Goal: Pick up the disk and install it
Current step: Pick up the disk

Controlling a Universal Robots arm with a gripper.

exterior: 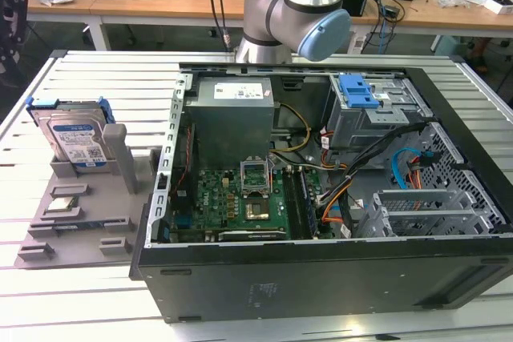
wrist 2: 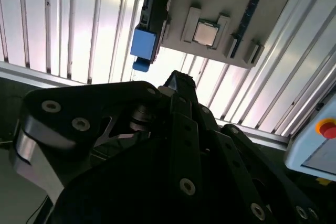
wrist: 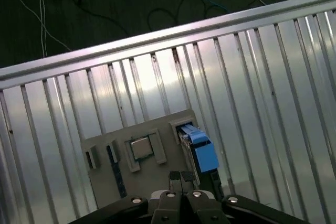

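The disk (exterior: 76, 138) stands upright on its edge in a slot of the grey holder (exterior: 88, 198), at the exterior view's left, with its white-and-blue label facing out. In both wrist views I see it from above as a blue frame edge (wrist 2: 143, 45) (wrist: 202, 150). My gripper (wrist: 181, 178) hangs high above the holder, apart from the disk, with its dark fingertips (wrist 2: 177, 81) close together and nothing between them.
An open computer case (exterior: 321, 270) lies to the exterior view's right of the holder, with a grey drive cage and blue latch (exterior: 361, 94) at its far corner. A small square silver chip (wrist: 140, 148) sits on the holder. The slatted metal table (wrist: 252, 77) surrounds them.
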